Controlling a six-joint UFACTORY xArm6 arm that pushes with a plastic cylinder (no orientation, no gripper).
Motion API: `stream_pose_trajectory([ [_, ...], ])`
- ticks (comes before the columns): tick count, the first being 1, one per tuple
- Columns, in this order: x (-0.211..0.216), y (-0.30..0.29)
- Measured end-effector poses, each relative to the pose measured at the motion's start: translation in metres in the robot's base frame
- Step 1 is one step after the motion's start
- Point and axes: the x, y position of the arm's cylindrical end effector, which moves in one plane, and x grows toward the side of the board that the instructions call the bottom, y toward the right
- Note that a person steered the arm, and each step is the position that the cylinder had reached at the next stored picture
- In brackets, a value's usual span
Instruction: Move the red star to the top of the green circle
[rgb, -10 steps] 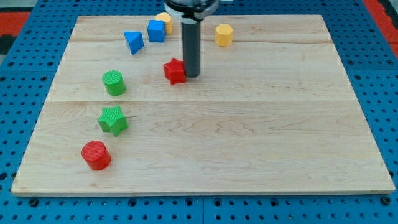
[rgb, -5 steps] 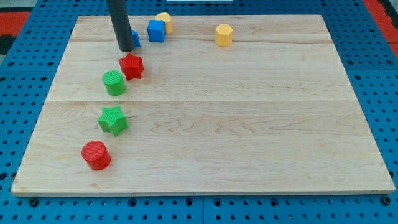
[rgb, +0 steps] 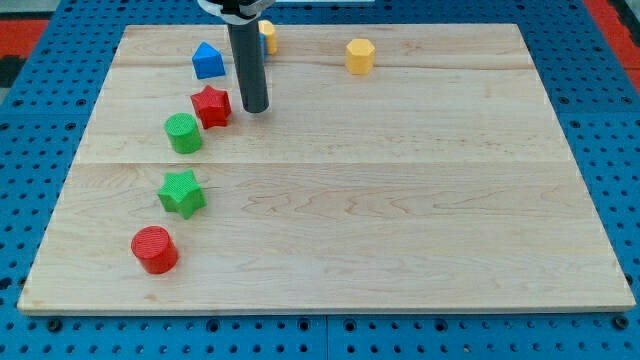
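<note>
The red star (rgb: 211, 105) lies on the wooden board, just up and to the right of the green circle (rgb: 183, 133), almost touching it. My tip (rgb: 256, 108) stands just to the right of the red star, a small gap away. The rod rises from there to the view's top and hides most of a blue block behind it.
A blue block with a pointed top (rgb: 208, 61) sits above the red star. A yellow block (rgb: 267, 36) peeks out beside the rod, and a yellow hexagon (rgb: 360, 55) lies at the upper middle. A green star (rgb: 181, 192) and a red circle (rgb: 154, 249) lie lower left.
The red star was pushed left next to the green circle. My tip went to the star's upper left, then came round to its right side. The blue pointed block shifted slightly.
</note>
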Motion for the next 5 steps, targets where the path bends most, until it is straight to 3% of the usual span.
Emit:
stream_pose_trajectory([
  [3, -0.024, -0.055],
  [5, -0.026, -0.061],
])
